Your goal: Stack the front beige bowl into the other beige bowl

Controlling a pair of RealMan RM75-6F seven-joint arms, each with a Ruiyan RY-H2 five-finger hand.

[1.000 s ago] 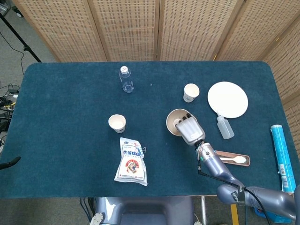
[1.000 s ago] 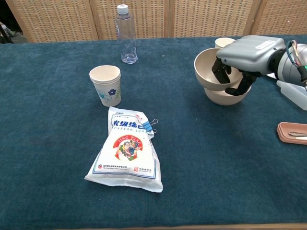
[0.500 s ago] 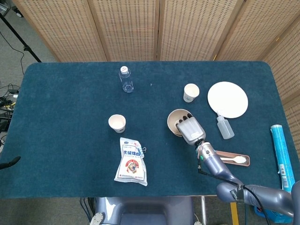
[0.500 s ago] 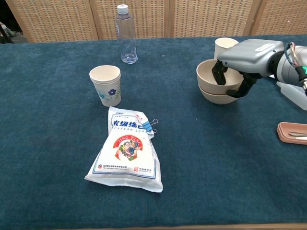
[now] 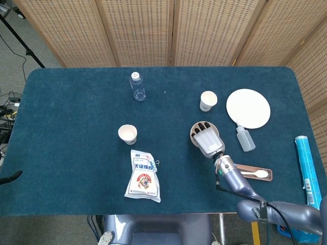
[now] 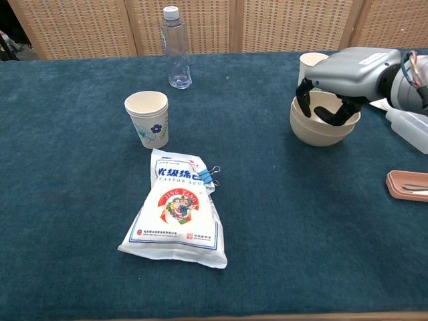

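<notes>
The two beige bowls sit nested on the blue table, the upper bowl [image 6: 322,107] inside the lower bowl [image 6: 321,136]. My right hand [image 6: 346,75] is over them, its fingers [image 6: 305,100] curled down over the upper bowl's rim and letting go of it. In the head view the right hand [image 5: 206,139] covers most of the bowl stack [image 5: 194,130], so only the left, back and right of the rim show. My left hand appears only at the left edge of the head view.
Just behind the bowls is a paper cup [image 6: 311,63], and a squeeze bottle [image 6: 408,127] lies right of them. A tray with a spoon [image 5: 253,173], a white plate [image 5: 248,108], a second cup [image 6: 146,117], a bag of sugar and a water bottle [image 6: 175,47] are also here.
The right hand lowered the front bowl into the other bowl. The nested pair then shifted to the right with the hand.
</notes>
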